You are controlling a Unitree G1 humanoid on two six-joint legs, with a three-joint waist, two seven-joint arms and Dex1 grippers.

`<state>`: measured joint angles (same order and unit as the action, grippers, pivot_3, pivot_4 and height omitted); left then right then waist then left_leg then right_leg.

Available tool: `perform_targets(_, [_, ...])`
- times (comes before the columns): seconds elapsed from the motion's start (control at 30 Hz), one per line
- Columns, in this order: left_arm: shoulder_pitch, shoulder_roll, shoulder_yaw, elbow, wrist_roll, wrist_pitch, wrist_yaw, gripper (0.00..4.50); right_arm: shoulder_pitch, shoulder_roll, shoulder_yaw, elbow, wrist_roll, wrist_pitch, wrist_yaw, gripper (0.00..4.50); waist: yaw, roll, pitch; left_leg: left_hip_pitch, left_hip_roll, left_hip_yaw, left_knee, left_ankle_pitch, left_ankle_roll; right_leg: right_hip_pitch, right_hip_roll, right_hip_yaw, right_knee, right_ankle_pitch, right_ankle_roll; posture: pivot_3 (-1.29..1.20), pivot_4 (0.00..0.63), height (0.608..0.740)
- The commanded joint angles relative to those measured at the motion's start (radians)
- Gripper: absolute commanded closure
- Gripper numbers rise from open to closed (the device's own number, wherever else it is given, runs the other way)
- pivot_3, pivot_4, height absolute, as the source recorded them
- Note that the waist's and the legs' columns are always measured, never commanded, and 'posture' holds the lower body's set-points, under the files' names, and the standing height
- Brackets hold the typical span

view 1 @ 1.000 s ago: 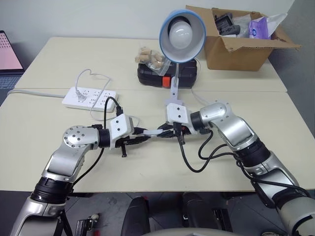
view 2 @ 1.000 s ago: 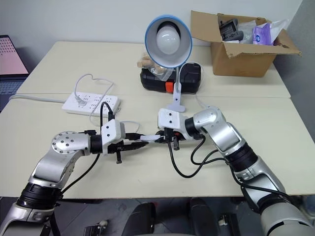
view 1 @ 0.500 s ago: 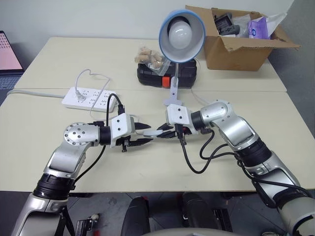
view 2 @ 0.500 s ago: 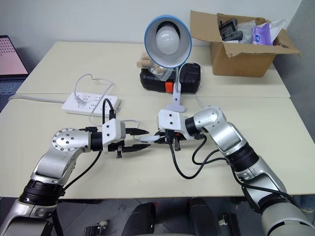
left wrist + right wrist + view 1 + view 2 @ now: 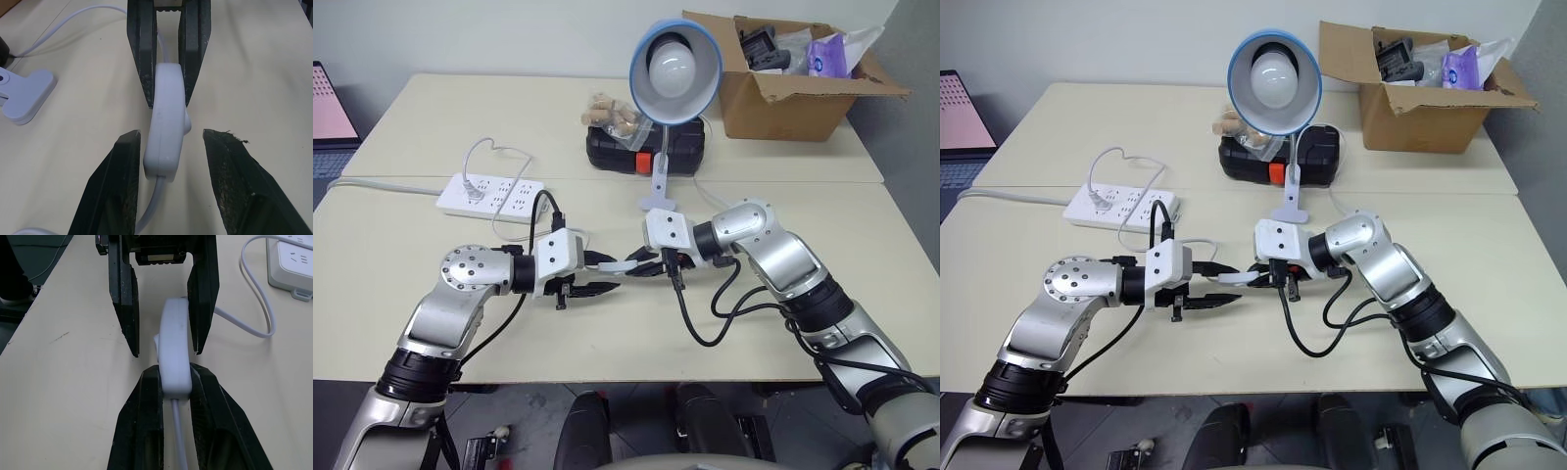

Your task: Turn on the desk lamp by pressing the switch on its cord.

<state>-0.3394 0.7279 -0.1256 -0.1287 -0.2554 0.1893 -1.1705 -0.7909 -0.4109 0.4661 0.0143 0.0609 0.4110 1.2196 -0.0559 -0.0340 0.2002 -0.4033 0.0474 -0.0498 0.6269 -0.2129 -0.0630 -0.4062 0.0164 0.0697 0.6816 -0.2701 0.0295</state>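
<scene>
I see the switch (image 5: 167,122), a slim white oblong, held just above the cream desk (image 5: 607,333) near its front middle, between my two hands. My right hand (image 5: 173,377) is clenched on one end of the switch, its black fingers pressing both long sides. My left hand (image 5: 168,142) faces it from the opposite end with its fingers parted, one on each side of the switch; a gap shows on at least one side, and I cannot tell whether the other finger touches. The cord (image 5: 177,435) runs out of the switch between my right hand's fingers, and another stretch leaves the far end and curves across the desk.

Behind my hands, the desk lamp (image 5: 674,61) stands with its light-blue dome shade and white globe bulb turned toward me; the bulb looks unlit. Its thin stem drops to a small white base (image 5: 656,203) just beyond my right hand.

Behind the lamp lies a black case (image 5: 617,149). To my left sits a white power strip (image 5: 491,195) with a plug in it. At the far right corner stands an open cardboard box (image 5: 783,98) holding assorted items.
</scene>
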Motion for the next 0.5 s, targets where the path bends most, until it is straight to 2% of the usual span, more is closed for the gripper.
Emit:
perform_targets(0.03, [-0.015,-0.002,-0.003,-0.01,-0.003,-0.007,-0.005,2.42,-0.014,-0.002,-0.003,-0.027,0.008,-0.005,0.007,4.12,0.0,0.0,0.0,0.0,0.0,0.0,0.0,0.0,0.0,0.0,0.0,0.0,0.0,0.0,0.0,0.0,0.15,0.74])
perform_targets(0.5, [-0.045,-0.022,-0.023,0.001,0.018,-0.008,0.016,2.42,-0.014,-0.005,-0.001,-0.028,0.008,-0.006,0.007,4.12,0.0,0.0,0.0,0.0,0.0,0.0,0.0,0.0,0.0,0.0,0.0,0.0,0.0,0.0,0.0,0.0,0.15,0.74])
